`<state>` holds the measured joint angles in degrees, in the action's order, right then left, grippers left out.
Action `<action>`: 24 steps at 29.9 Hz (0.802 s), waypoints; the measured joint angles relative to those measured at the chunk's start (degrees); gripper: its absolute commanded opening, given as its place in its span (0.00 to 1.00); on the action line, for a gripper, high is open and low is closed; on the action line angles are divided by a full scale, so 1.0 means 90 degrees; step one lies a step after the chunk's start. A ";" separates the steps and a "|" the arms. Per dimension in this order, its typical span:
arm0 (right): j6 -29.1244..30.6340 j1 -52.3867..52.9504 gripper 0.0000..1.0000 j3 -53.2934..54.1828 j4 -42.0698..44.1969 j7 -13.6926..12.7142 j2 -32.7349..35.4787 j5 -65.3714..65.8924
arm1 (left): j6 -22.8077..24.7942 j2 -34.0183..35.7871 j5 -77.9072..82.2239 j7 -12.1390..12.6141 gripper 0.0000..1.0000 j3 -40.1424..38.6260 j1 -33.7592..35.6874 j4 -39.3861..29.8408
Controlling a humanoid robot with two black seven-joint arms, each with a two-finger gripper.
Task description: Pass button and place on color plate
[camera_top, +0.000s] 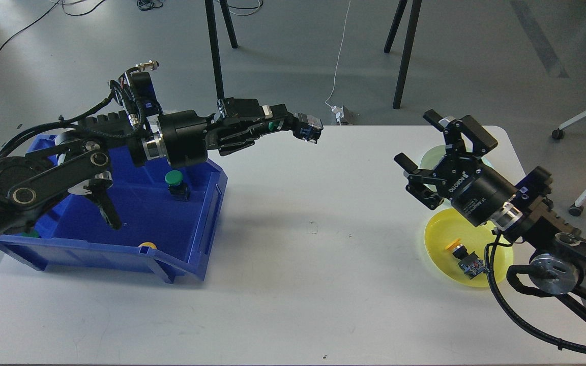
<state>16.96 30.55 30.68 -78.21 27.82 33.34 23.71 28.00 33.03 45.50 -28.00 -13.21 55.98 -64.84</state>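
Observation:
My left gripper (295, 127) is shut on a green button (309, 128) and holds it in the air over the table's back middle, pointing right. Its green cap (271, 125) shows between the fingers. My right gripper (415, 138) is open and empty, above the plates, its jaws facing left toward the held button with a wide gap between them. The pale green plate (428, 154) is mostly hidden behind it. The yellow plate (438, 239) holds a yellow button (463, 256).
A blue bin (211, 203) stands at the left with a green button (174, 180) inside, a yellow cap (148, 245) at its front wall and a green cap (31, 235) at its left. My left arm crosses over the bin.

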 measured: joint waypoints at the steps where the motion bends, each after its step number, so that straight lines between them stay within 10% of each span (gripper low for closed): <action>1: 0.0001 0.0146 0.97 -0.0119 0.0106 0.0007 -0.0137 -0.0002 | 0.0000 -0.0001 0.0000 0.0000 0.08 0.0000 0.0000 0.0003; 24: 0.0077 0.1015 0.95 -0.0354 0.1325 0.0021 -0.1777 -0.0320 | 0.0000 0.0002 -0.0037 0.0000 0.08 -0.0010 0.0000 0.0085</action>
<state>17.65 39.68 27.49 -66.29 28.01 17.34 20.83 28.00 33.05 45.17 -28.00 -13.30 55.98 -64.08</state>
